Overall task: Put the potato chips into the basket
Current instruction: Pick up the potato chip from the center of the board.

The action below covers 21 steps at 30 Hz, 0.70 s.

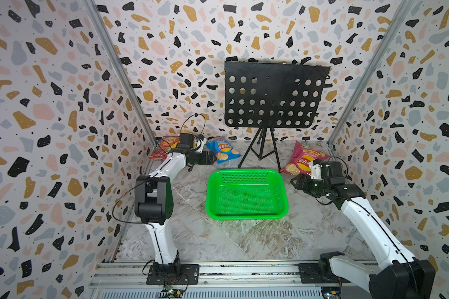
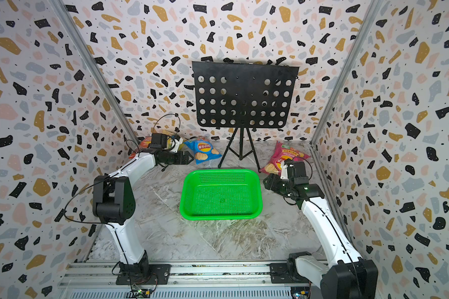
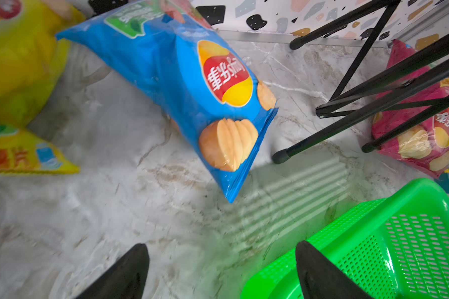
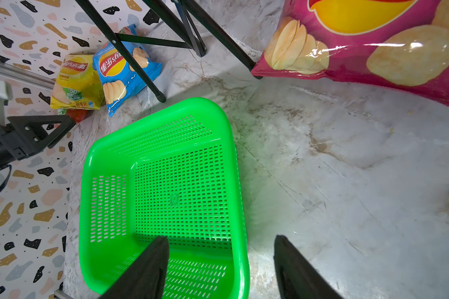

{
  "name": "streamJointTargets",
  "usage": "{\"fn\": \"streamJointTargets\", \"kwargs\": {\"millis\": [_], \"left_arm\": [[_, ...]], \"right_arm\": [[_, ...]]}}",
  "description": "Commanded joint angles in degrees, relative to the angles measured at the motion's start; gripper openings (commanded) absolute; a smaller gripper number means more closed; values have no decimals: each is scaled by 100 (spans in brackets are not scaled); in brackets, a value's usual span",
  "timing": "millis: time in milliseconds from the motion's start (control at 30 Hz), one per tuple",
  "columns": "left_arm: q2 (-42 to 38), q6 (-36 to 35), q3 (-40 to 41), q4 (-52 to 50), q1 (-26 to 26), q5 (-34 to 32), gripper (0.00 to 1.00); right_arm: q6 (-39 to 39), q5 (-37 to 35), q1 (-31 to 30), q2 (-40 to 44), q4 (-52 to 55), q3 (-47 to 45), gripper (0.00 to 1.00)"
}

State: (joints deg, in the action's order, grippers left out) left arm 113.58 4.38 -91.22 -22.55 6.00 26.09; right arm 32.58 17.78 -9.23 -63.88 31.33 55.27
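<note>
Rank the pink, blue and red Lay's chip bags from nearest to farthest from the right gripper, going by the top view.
Measured from the right gripper in a top view:
1. The pink Lay's bag, just behind it on the right side.
2. The blue Lay's bag, behind the left end of the green basket.
3. The red Lay's bag, in the far left corner, partly hidden.

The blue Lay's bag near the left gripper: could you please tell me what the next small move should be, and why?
Probably ease the left gripper forward until its jaws straddle the near corner of the blue Lay's bag: they stand open and empty, the bag lies just ahead, and the green basket holds nothing.
</note>
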Motion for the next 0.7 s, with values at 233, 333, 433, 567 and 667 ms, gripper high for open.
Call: {"fn": "streamJointTargets", "kwargs": {"millis": [233,333,433,567,667], "left_arm": [[1000,473,-1099,-11,165,-161,81],[1173,558,-1235,77,173,-192,78],[1440,615,-1532,-87,217,-175,77],[1680,660,-1717,-145,244,-77,69],[1779,680,-1715,-105,253,-11,64]], "right_arm": [[44,64,-15,362,109,-95,69],[31,74,-9,411,158,-103,69],[28,86,-13,445,223,-95,69],[29,82,-13,531,266,-121,69],[12,83,-16,586,318,-108,68]]}}
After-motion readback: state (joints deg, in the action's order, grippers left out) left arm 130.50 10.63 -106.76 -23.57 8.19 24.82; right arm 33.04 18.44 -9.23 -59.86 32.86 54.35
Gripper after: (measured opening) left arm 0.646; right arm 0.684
